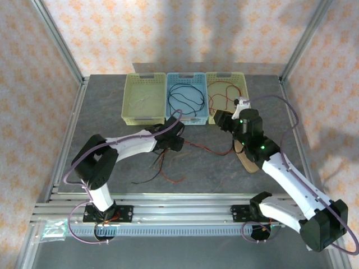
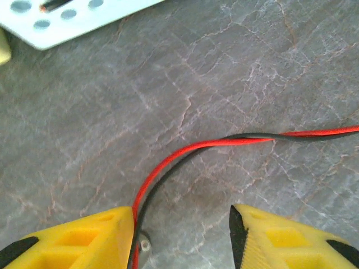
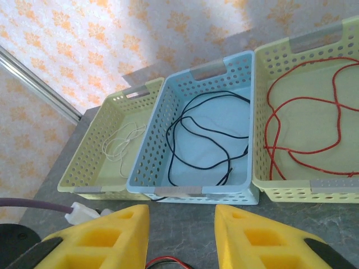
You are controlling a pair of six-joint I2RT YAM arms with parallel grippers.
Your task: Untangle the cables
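A grey, veined table (image 1: 112,112) carries three perforated baskets in a row along its far side, touching one another. The left one, a pale yellow basket (image 3: 92,162), holds a thin white cable (image 3: 120,143) lying in a loose scribble on its floor. The middle blue basket (image 3: 151,151) holds a black cable (image 3: 221,95) coiled in wide open loops. The right yellow basket (image 3: 261,123) holds a red cable (image 3: 268,120), also in loose loops.

The left gripper (image 2: 182,208) is low over the table just in front of the blue basket. Its yellow jaws stand well apart, far wider than any wire, and clamp nothing. The right gripper (image 3: 182,208) is raised near the front of the right basket and faces the row. Its jaws are also parted with a clear gap, and nothing is pinched between them.

A red and black pair (image 2: 224,141) lies loose on the bare table, outside the baskets. In the left wrist view it comes in from the right, curves down and passes between the left gripper's jaws, hugging the inner edge of the left-hand finger (image 2: 112,224). From above, the pair runs across the table from the left gripper toward the right arm, with more strands trailing toward the near edge.
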